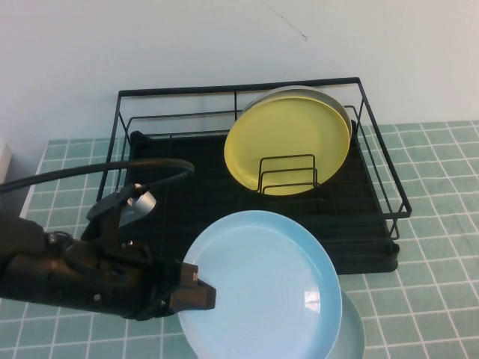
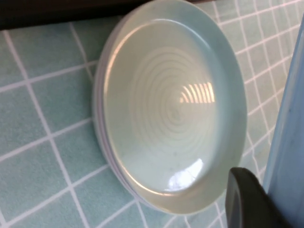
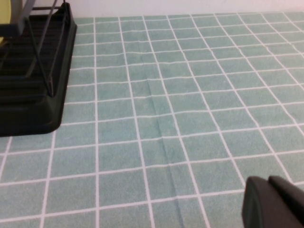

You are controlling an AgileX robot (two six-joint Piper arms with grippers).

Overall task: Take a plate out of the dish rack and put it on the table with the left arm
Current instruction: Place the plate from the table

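Left gripper (image 1: pixel 196 288) clamps plate (image 1: pixel 262 288) rim, carrying it clear of rack (image 1: pixel 374 224) toward table (image 1: pixel 434 299); right gripper (image 3: pixel 273 204) parked over the table, fingers shut.

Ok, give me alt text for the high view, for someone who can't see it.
The left gripper holds a round sky-blue plate by its rim, above a pale mint-green plate on the teal-tiled table. Behind, a black wire dish rack holds an upright yellow plate. The right gripper is out of this view.

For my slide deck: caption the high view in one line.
Left gripper jaws shut on the sky-blue plate above a mint-green plate, near the dish rack; right gripper unseen here.
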